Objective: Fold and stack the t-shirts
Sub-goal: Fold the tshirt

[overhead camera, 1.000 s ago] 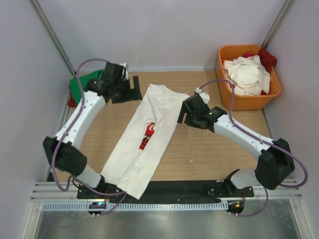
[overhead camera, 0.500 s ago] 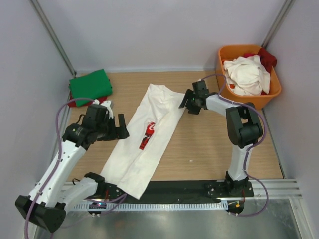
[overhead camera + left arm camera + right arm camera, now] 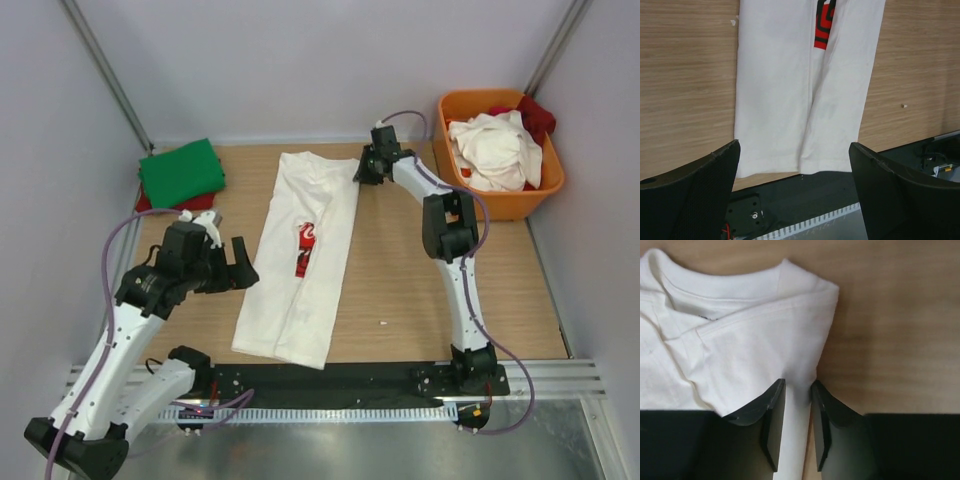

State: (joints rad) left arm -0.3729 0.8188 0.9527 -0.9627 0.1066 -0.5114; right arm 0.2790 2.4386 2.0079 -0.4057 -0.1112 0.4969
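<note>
while the right claw (image 3: 797,390) clamped an edge of the white t-shirt (image 3: 740,340), left claw (image 3: 794,150) gaping, the cloth could slip.

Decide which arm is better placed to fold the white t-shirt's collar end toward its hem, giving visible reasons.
Right, probably: the right gripper pinches the white t-shirt at its shoulder edge beside the collar. The left gripper hangs open near the hem end, gripping nothing.

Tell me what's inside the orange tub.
In the orange tub lies a crumpled white cloth, with a red cloth showing at the far corner behind it. Anything beneath them is covered.
</note>
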